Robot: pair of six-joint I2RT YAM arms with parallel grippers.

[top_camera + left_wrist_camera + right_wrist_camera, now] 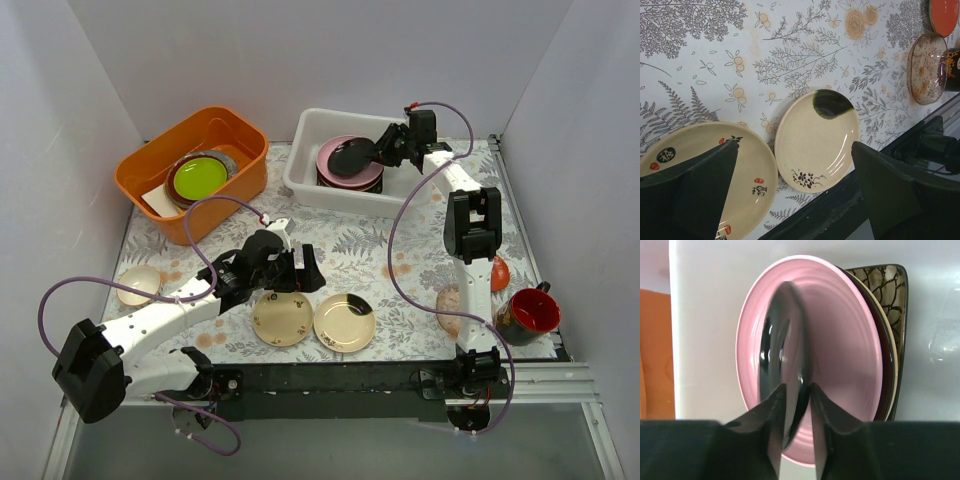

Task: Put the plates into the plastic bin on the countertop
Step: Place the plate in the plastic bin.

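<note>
Now | right end effector [796, 390] clamps black plate [782, 340] | above pink plate [840, 340]

Glossy black plate [782, 355], translucent plastic bin [310, 185].

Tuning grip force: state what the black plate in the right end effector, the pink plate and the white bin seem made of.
The black plate: likely glazed ceramic, high gloss; mirror reflections. The pink plate: probably ceramic, satin glaze; soft sheen over concentric ridges. The white bin: plastic, smooth; thin walls, rolled rim.
</note>
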